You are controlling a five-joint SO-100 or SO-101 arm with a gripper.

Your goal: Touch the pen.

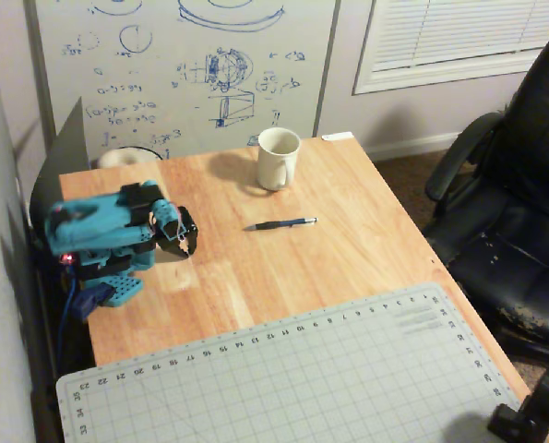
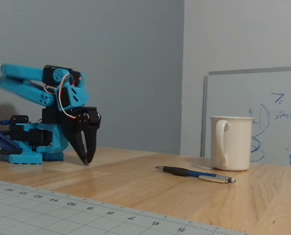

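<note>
While my gripper [image 2: 87,159] hangs nearly closed and empty by my base, the pen [image 1: 285,223] lies untouched mid-table near the mug [image 1: 278,158], so the whole reach remains.

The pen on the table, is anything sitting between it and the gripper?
Nothing visible. Bare wood lies between the gripper and the pen; the white mug stands behind the pen, off that line.
</note>
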